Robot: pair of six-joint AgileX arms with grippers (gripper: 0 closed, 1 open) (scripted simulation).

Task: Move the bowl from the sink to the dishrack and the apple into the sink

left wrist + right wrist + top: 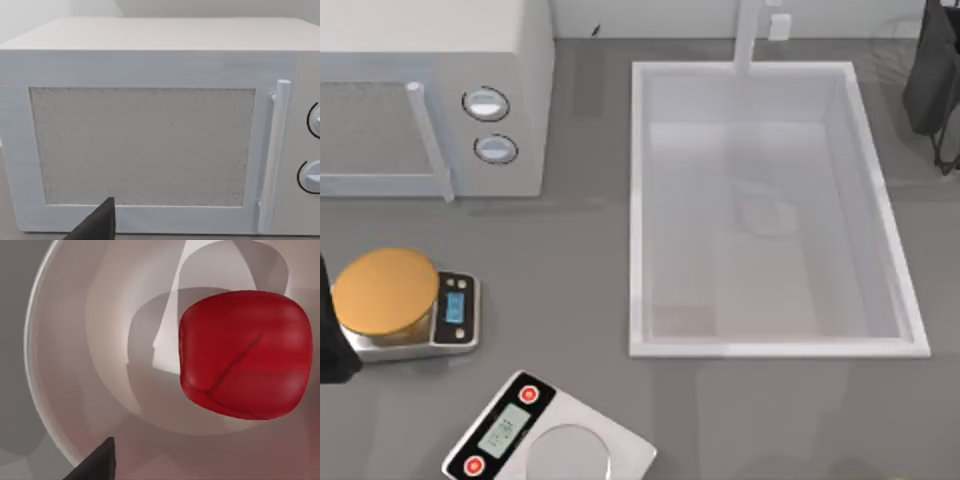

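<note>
- The grey surface [580,250] spreads under everything in the top view, with a pale wall strip along its far edge.
- At the far left edge a dark piece of the left arm [332,345] juts in beside a kitchen scale [455,318] topped with a flat orange-gold plate [385,292].
- Behind these stands a white microwave [430,95] with two round knobs [486,103] and a vertical bar handle; the left wrist view faces its speckled door [142,145] straight on, a single dark fingertip [97,225] poking into that picture. I cannot tell whether the left gripper is open or closed.
- Near the front edge lies a second scale [545,435], tilted, with a silver pan and two red buttons.
- Right of centre sits the sink [638,200], a large white rectangular basin with a raised rim and a white faucet post [748,35] at its far side; its floor looks bare and pale.
- At the far right edge, level with the sink's back corner, stands a dark, wire-framed object, probably the dishrack.
- The right wrist view shows the apple [246,354], glossy deep red and blocky-round with faint darker creases, lying in a pale round dish [65,365] with stepped concentric walls. A dark fingertip [97,465] shows here too; the right gripper's state I cannot tell.
</note>
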